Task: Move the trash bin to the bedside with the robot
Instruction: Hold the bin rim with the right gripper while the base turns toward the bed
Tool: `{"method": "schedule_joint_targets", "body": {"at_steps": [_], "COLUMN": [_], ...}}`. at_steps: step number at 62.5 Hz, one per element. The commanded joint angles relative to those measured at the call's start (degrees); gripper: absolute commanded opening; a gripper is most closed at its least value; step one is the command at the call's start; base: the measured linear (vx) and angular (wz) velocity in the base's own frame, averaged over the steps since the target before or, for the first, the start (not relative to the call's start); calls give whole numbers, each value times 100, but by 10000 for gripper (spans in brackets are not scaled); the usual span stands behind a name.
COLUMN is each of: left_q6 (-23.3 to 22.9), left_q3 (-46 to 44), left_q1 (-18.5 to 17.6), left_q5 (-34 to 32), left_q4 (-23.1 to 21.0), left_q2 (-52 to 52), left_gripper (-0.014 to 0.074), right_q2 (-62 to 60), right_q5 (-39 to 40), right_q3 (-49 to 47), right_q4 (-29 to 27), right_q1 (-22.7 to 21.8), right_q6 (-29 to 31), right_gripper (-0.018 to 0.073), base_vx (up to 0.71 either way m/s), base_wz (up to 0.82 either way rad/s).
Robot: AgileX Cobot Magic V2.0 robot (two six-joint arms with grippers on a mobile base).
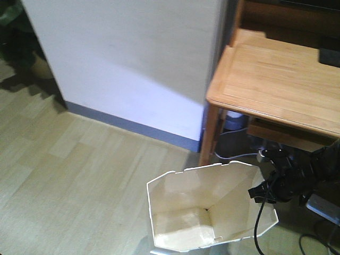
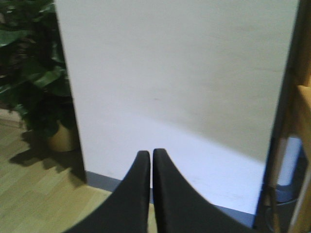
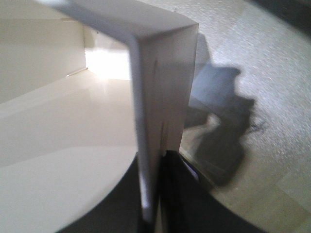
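Pinching rim of white octagonal plastic trash bin (image 1: 234,210), just beside light wooden desk (image 1: 281,85), is right gripper (image 3: 156,194); left gripper (image 2: 151,162) fingers pressed together.

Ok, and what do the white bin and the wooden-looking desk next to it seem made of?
The white tapered bin with the octagonal rim looks like thin moulded plastic: smooth, faintly glossy cream walls and crisp corners. The light-brown desk looks like varnished wood, solid or veneer unclear: grain lines show.

The pale plank floor (image 1: 79,175) carries a desk leg (image 1: 208,135) and a potted plant (image 2: 34,82).
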State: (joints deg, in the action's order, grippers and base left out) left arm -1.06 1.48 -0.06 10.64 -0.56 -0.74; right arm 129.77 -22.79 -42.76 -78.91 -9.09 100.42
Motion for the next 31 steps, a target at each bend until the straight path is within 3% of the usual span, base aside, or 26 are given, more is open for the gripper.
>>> {"method": "schedule_joint_targets", "body": {"at_steps": [1,31], "left_q6": [-32,-32], "left_q3": [108,108], "left_q1": [-13,-13], "left_q5": [-453,-453], "left_q4": [-52,-52], "left_q2": [-81,-81], "left_gripper": [-6,-6], "right_q2": [-378,-378], "right_q5": [-1115,-1149], "right_q3": [-33,-33], "right_q4": [-200,-200], "right_q1": [-4,-4], "right_q6": [-4,-4], "right_gripper": [-6,-6], "base_vx": [-3,2], "base_wz": [51,38]}}
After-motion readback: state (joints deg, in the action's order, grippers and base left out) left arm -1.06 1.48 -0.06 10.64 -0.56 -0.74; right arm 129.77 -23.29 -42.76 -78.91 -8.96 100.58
